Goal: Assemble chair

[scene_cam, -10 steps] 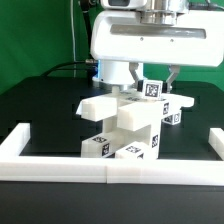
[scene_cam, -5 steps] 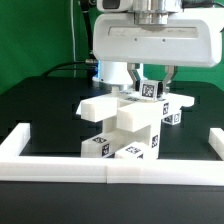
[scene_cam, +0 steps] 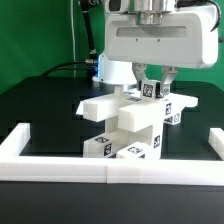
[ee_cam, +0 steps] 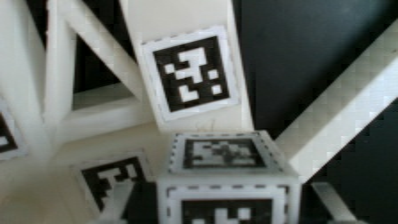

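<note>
**Chair.** The partly built chair [scene_cam: 125,128] stands on the black counter [scene_cam: 45,105]. It is a stack of white blocks and slabs. One slab juts from its upper part toward the exterior view's left. Square tags show on its lower blocks and on its upper parts.

**Wall.** A low white wall [scene_cam: 60,168] runs just in front of the chair. Its side arms flank the chair and stand well apart from it.

**Tool.** The tool [scene_cam: 157,80] hangs directly above the chair, over the half on the exterior view's right. Its grey fingers [scene_cam: 171,78] point down and stand partly apart. A small tagged block [scene_cam: 153,90] at the top of the chair sits between them. The fingers press on this block. The tool is therefore clamped, not free.

**Wrist view.** A long white slab [ee_cam: 187,75] with one tag fills the middle. A tagged cube [ee_cam: 222,155] sits at its end, with tags on two visible faces. Other white chair parts cross on both sides. Dark counter shows between them.
</note>
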Controlling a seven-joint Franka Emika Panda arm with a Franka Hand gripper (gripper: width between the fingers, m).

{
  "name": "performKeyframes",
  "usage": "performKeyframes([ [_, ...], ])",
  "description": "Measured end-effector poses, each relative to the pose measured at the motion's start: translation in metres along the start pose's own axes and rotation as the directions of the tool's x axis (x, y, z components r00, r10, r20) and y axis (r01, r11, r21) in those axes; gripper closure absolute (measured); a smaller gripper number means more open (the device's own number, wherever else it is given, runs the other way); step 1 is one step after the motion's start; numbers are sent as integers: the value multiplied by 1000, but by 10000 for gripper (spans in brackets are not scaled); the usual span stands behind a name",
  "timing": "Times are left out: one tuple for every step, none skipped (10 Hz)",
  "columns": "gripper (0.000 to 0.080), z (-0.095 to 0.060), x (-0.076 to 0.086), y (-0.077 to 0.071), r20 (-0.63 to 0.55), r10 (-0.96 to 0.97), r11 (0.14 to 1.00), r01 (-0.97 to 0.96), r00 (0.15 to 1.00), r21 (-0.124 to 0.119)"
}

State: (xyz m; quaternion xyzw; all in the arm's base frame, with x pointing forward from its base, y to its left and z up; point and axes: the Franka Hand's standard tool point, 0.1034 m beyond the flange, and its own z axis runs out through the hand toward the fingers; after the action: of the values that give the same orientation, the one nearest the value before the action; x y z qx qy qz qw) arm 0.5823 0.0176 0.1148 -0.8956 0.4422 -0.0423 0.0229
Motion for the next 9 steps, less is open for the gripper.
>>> performKeyframes([
  [515,0,-1,-1,-2,57,998,-57,998,2],
  [515,0,-1,-1,0,98,995,-98,995,4],
  [515,0,-1,-1,0,95,995,-95,996,4],
  [359,0,-1,-1,0,70,998,-70,998,4],
  [230,0,-1,-1,0,48,999,-48,999,3],
  [230,0,-1,-2,1,43,999,-43,999,3],
  [164,0,-1,-2,-4,-31,1000,31,1000,1],
  [154,-1,0,-2,-12,-147,989,147,989,3],
  [154,-1,0,-3,-14,-203,979,203,979,1],
])
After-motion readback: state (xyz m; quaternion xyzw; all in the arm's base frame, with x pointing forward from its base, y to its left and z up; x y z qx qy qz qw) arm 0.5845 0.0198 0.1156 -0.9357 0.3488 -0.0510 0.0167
